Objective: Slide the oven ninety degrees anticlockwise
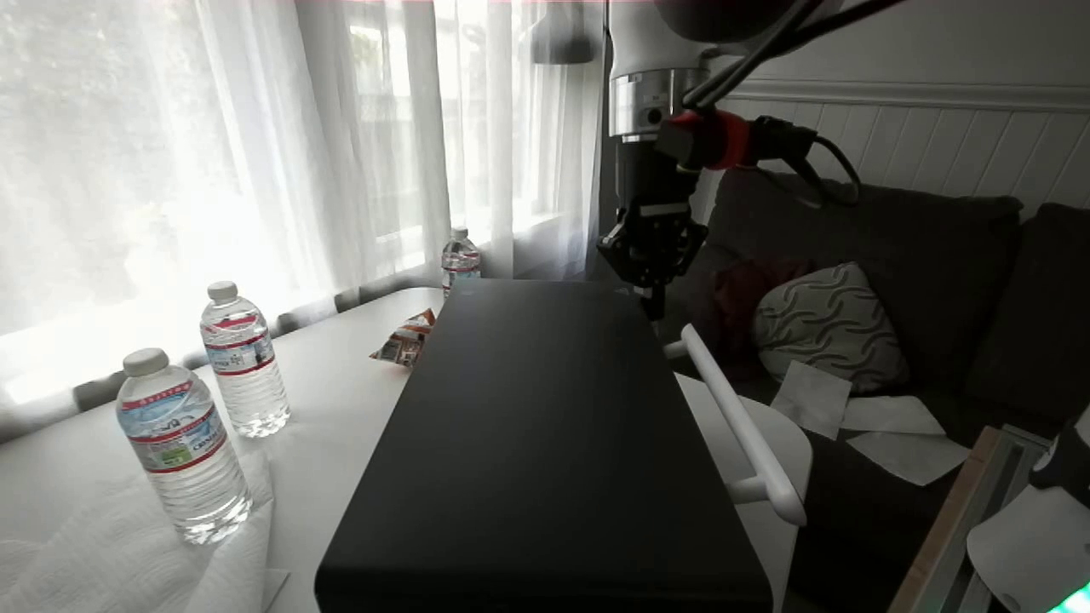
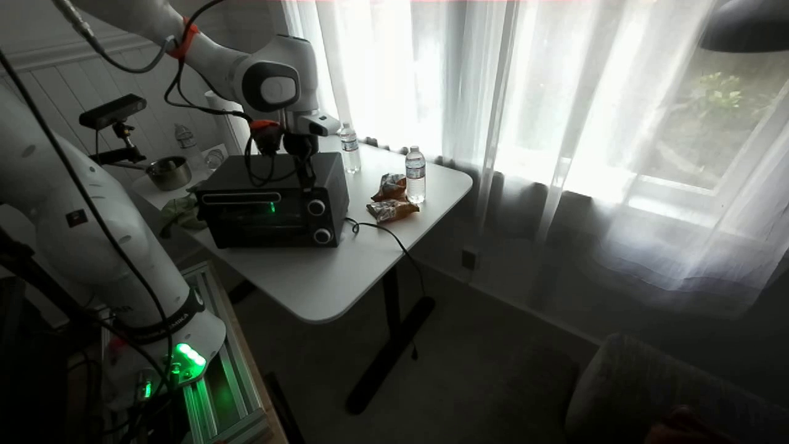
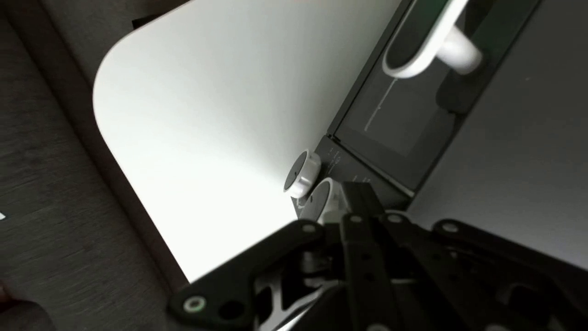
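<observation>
The oven, a black box, fills the middle of an exterior view (image 1: 545,426) and sits on the white table in an exterior view (image 2: 265,225). Its door handle (image 1: 741,417) faces the sofa side. It also shows in the wrist view (image 3: 510,151), with the lower knob (image 3: 302,174) and the upper knob (image 3: 321,200). My gripper (image 1: 653,305) points down at the front corner by the upper knob, and it also shows in an exterior view (image 2: 306,183). Its fingers (image 3: 363,197) are together with nothing between them. I cannot tell whether they touch the oven.
Water bottles (image 1: 247,366) (image 2: 416,176) and snack bags (image 2: 394,211) stand and lie behind the oven. A power cord (image 2: 385,230) runs off the table (image 2: 327,283). A metal bowl (image 2: 168,172) and green cloth (image 2: 182,213) are beside the oven.
</observation>
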